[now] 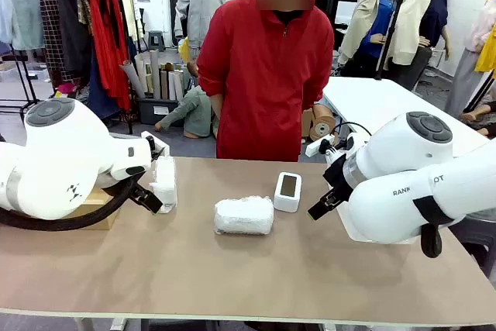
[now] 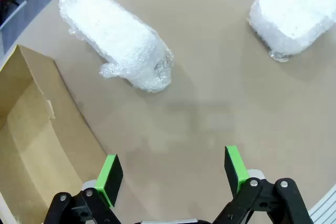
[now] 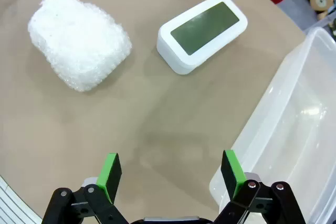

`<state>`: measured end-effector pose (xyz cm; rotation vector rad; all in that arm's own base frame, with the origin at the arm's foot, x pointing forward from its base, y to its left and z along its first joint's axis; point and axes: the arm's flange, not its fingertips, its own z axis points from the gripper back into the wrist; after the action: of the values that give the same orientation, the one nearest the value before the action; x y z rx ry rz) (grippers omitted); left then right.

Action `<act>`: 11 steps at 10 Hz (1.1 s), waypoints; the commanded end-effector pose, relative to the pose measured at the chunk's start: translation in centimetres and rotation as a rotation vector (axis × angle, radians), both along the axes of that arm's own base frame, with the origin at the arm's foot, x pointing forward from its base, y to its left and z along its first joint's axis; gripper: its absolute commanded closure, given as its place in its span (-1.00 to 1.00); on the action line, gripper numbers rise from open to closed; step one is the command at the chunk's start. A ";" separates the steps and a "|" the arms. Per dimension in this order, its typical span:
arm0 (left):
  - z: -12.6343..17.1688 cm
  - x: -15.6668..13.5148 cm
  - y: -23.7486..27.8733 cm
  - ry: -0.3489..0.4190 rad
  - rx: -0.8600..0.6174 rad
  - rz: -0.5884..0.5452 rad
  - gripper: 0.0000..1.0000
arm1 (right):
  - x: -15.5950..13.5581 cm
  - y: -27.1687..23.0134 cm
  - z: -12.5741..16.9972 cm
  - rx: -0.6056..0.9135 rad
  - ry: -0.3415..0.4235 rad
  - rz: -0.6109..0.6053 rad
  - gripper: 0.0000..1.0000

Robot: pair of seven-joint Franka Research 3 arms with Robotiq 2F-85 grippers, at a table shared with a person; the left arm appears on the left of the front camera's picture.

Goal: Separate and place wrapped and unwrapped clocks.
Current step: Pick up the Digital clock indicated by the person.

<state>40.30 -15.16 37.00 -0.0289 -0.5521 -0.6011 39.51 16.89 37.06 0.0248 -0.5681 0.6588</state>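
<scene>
1. Two containers sit at opposite ends of the table (image 1: 232, 284): a brown cardboard box (image 2: 31, 145) on the robot's left and a clear plastic tub (image 3: 294, 129) on its right. The box's open inside shows bare cardboard walls, and the part of the tub in view shows its clear floor and walls.
2. Three task items rest on the tabletop, outside both containers. The left wrapped bundle (image 1: 163, 184) is just beside the box. The middle wrapped bundle (image 1: 244, 215) lies near the table's centre. The bare white clock (image 1: 287, 191) is just to its right, with its grey screen turned toward the robot's side.
3. From the front, the left arm covers most of the box. The left wrist view looks down into its open top and takes in both bundles. The right wrist view gives the tub's rim and inside, along with the clock and the middle bundle.
4. The left gripper (image 2: 173, 169) has its green pads (image 2: 110, 174) spread wide over bare table between the box and the left bundle, touching nothing.
5. The right gripper (image 3: 170, 169) is equally wide apart, its pads (image 3: 231, 169) over bare table beside the tub's rim, holding nothing.
</scene>
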 end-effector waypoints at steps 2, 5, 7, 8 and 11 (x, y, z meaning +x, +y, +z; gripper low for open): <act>0.0 0.0 0.0 0.000 0.000 0.000 -1.00 | 0.0 0.0 0.0 0.000 0.000 0.000 -1.00; 0.0 0.0 0.0 0.000 0.000 0.000 -1.00 | 0.0 0.0 0.0 0.000 0.000 0.000 -1.00; 0.0 0.0 0.0 0.000 0.000 0.000 -1.00 | 0.0 0.0 0.0 0.000 0.000 0.000 -1.00; 0.0 0.0 0.0 0.000 0.000 0.000 -1.00 | 0.0 0.0 0.0 0.000 0.000 0.000 -1.00; 0.0 0.0 0.0 0.000 0.000 0.000 -1.00 | 0.0 0.0 0.0 0.000 0.000 0.000 -1.00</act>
<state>40.30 -15.16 37.00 -0.0289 -0.5521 -0.6012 39.50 16.90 37.06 0.0242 -0.5681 0.6596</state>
